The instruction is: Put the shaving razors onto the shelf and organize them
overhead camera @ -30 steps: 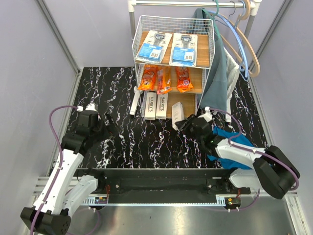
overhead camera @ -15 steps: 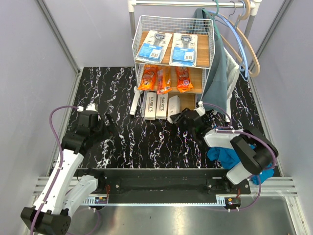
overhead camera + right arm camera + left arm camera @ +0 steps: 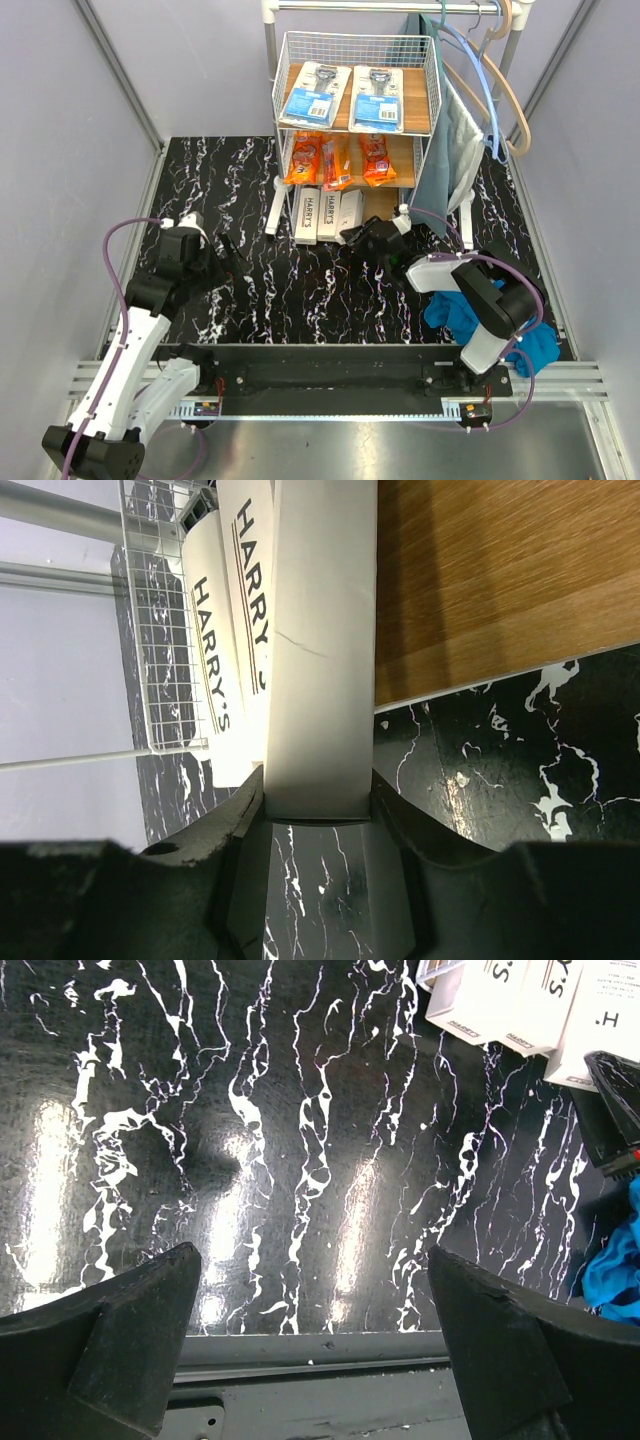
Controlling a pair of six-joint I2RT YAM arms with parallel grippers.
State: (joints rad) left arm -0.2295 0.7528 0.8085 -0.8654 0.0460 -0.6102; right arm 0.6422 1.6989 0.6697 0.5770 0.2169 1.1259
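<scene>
Top view, you have: shelf (image 3: 283, 120), top board, two blister-card razors (image 3: 310, 95) side by side; middle board, three orange bags (image 3: 335, 160); bottom board, two HARRY'S boxes (image 3: 316, 215), with a third white box (image 3: 350, 210) just beside them, clamped at its near end in the right gripper (image 3: 362, 234). The left gripper (image 3: 222, 255) hangs over the black marble table (image 3: 300, 290), well apart from the shelf. A blue cloth (image 3: 465, 312) lies under the right arm. Left wrist view, you see: jaws spread wide, holding nothing, marble below. Right wrist view, you see: both fingers (image 3: 240, 815) pressed to the box's sides, its far end over the wooden board (image 3: 500, 580).
</scene>
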